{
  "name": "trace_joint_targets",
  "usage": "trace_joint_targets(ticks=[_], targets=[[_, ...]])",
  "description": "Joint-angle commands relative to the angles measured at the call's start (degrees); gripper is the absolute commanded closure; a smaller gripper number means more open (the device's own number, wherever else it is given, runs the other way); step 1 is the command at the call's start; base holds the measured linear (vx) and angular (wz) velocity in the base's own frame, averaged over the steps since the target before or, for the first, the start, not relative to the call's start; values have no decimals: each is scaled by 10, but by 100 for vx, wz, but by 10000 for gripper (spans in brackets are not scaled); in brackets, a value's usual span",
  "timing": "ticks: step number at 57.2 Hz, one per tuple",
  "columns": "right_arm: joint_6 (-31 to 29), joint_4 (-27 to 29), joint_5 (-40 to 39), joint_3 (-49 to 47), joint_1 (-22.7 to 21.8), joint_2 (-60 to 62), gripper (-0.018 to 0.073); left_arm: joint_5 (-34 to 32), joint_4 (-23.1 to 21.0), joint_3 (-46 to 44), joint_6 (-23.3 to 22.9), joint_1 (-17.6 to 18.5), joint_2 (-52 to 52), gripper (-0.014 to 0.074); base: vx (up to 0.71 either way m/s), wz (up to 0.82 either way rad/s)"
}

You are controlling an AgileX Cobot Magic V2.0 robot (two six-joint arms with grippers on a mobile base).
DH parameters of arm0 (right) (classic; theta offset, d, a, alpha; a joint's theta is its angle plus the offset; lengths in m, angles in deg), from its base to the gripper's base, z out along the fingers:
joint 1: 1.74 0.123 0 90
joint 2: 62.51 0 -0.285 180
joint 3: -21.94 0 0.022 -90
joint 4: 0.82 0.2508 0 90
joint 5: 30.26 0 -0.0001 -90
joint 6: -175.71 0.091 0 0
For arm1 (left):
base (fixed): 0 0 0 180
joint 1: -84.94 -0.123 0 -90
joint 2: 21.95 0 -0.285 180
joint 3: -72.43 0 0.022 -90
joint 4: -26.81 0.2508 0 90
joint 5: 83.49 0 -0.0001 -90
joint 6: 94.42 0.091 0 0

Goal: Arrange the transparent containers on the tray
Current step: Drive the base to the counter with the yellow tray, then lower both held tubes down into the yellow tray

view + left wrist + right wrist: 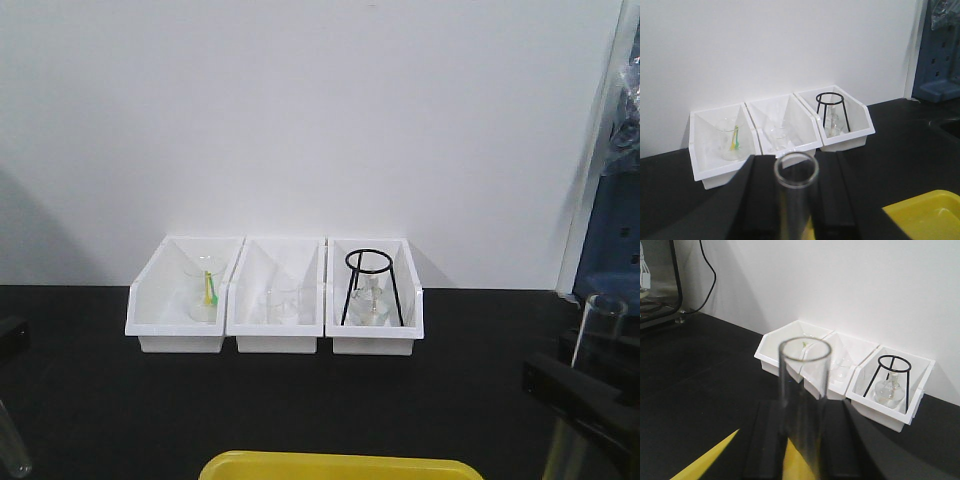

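Test tubes (603,330) are both upright in the air, one clamped in your left claw (796,175), one in your right claw (804,412). Neither lies on the yellow tray (340,466) yet.

The left test tube (794,205) is slim clear glass with an open, slightly flared rim. It is empty and leans slightly at the near left edge. The right test tube (598,328) looks the same and stands upright at the near right. The yellow tray (340,466), flat with rounded corners, lies near and central between them.
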Motion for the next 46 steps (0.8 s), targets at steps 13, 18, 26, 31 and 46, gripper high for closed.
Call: trace_joint_targets(ticks=[13, 18, 26, 31, 46], targets=[[-5, -2, -62, -18, -3, 2, 466, -57, -3, -15, -3, 3, 3, 483, 0, 0], [-5, 2, -61, -18, -1, 2, 466, -56, -3, -15, -3, 3, 3, 483, 0, 0], [-5, 1, -61, -18, -1, 2, 466, -57, -3, -15, -3, 3, 3, 483, 0, 0], [-5, 2, -61, -18, -1, 2, 466, -56, -3, -15, -3, 3, 3, 483, 0, 0], [-5, 2, -61, -18, -1, 2, 466, -57, -3, -15, -3, 3, -5, 483, 0, 0]])
